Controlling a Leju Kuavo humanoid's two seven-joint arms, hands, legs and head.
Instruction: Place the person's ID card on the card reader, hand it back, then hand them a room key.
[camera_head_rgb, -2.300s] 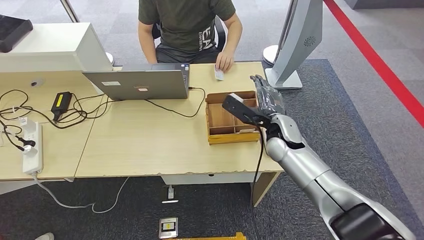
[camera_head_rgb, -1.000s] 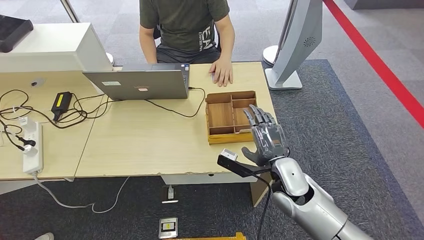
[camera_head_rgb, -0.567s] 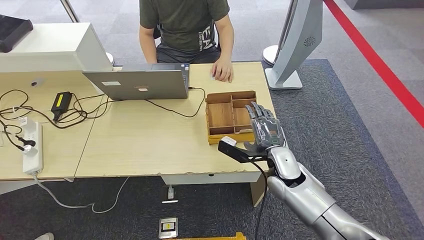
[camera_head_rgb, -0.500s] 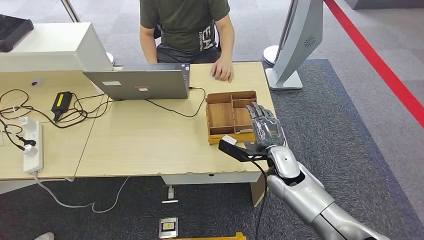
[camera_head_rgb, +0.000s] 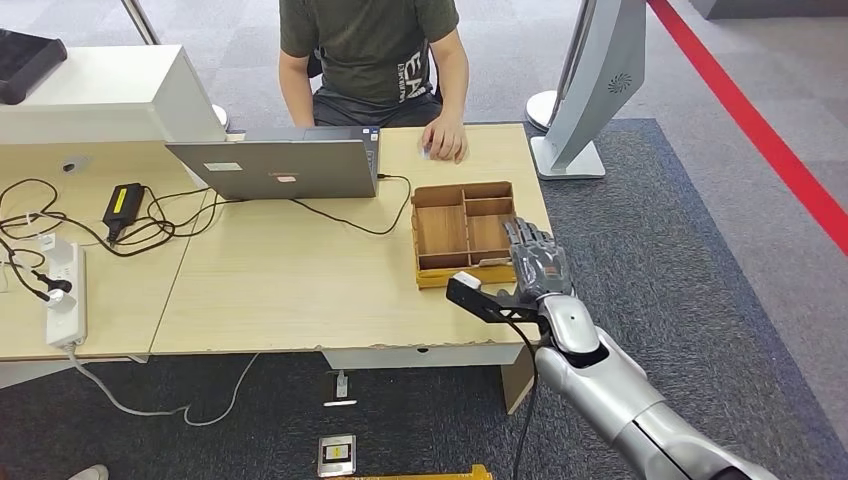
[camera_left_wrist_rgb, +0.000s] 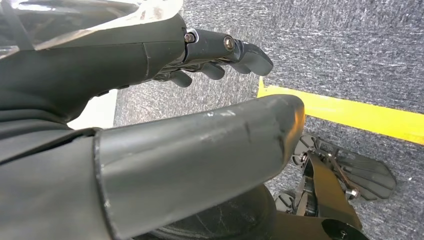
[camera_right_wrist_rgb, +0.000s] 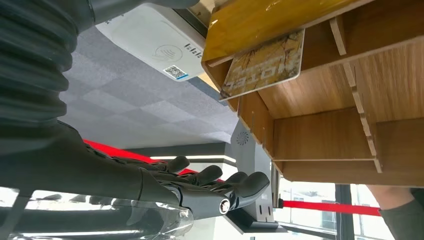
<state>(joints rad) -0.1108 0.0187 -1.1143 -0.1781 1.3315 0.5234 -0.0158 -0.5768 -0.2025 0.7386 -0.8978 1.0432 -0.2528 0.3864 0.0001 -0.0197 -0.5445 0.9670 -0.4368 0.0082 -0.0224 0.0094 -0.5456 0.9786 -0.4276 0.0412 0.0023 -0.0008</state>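
From the head view I see my right hand (camera_head_rgb: 538, 262) hovering flat, fingers spread and holding nothing, at the near right corner of the wooden tray (camera_head_rgb: 440, 222) on the bench (camera_head_rgb: 280, 290). The person's hand (camera_head_rgb: 443, 138) rests on the bench's far edge, covering something small.

The left wrist view shows my left hand (camera_left_wrist_rgb: 220, 55) empty, fingers loosely extended over carpet.

In the right wrist view, a room key card (camera_right_wrist_rgb: 264, 65) leans in a tray compartment, beside a white card reader (camera_right_wrist_rgb: 150, 42).
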